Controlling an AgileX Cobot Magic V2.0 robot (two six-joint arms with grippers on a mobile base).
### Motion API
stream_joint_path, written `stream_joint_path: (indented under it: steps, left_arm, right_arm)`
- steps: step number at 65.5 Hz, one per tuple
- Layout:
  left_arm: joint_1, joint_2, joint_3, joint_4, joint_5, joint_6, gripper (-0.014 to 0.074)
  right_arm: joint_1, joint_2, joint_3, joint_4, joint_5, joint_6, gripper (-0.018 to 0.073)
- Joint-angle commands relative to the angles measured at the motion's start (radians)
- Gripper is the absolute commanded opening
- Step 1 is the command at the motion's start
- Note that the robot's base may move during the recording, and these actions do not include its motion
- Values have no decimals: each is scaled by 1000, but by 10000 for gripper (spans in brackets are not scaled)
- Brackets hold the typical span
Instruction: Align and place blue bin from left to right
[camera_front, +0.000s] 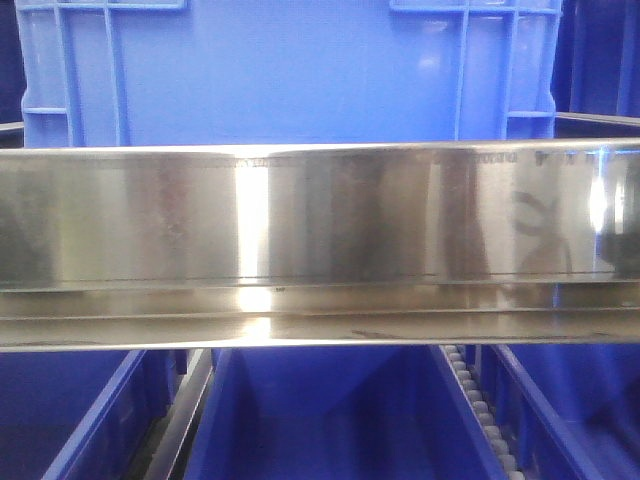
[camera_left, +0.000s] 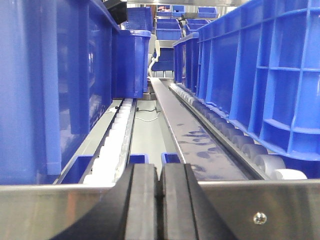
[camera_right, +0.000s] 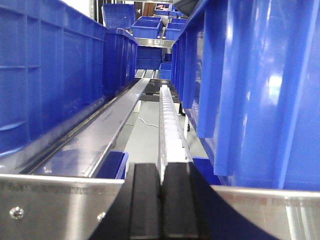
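Fingers on the left arm, the left fingers, are black and pressed tight together. Only a thin line shows between them, and they hold nothing. The right fingers are squeezed together the same way, with nothing in them. Both pairs sit low and point straight ahead, flat and level, down the long lanes. Each pair is right at a shiny steel bar that runs across the front. The bar is smooth and bright like a mirror, with a small screw in it.

The blue bin stands in the middle of the front view, just behind the steel bar and higher than it. It is light blue plastic, with a big flat wall and raised ribs near its corners. Under the bar are darker blue tubs. Tall blue crates with boxy ribs line the sides of the wrist views. Rows of little white rollers run along the lanes, next to flat grey metal strips.
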Motion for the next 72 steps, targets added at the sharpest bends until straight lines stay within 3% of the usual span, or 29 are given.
stream_joint_path:
  steps: [1, 50, 65, 72]
  left_arm:
    - [-5, -3, -1, -4, -18, 5, -111]
    - [-5, -3, -1, -4, -30, 5, -111]
    - [-5, -3, -1, -5, -80, 5, -111]
    - [-5, -3, -23, -5, -56, 5, -111]
  right_arm:
    - [1, -3, 0, 6, -19, -4, -78]
    - [0, -3, 0, 6, -49, -4, -78]
    - [0, -3, 0, 6, -166, -4, -78]
    - [0, -3, -19, 6, -126, -4, -78]
